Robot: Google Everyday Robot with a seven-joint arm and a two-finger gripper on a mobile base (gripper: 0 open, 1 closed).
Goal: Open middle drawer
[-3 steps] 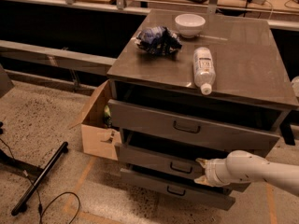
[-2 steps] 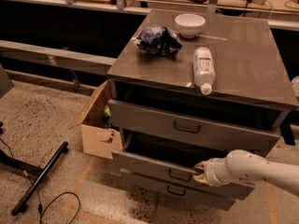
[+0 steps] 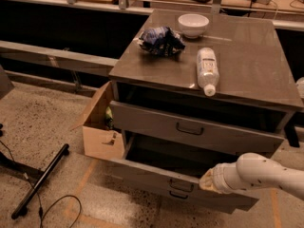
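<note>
Nearest us, the gripper (image 3: 207, 182) sits at the top edge of the middle drawer (image 3: 145, 174), which is pulled partway out. We can't tell if its jaws are gripping. Further back, a bottle (image 3: 207, 70) lies on the tabletop (image 3: 251, 56).

The scene is dim, with a warm brownish cast. Light falls from above: the smooth grey cabinet top (image 3: 247, 56) carries a pale sheen near the small white bowl (image 3: 193, 24), and the clear plastic bottle (image 3: 207, 70) shows a little glare. The hollow of the open grey metal middle drawer (image 3: 154, 178) lies in deep shadow. The pale gripper (image 3: 205, 182), at the right of that drawer's front, is the brightest part low down.
</note>
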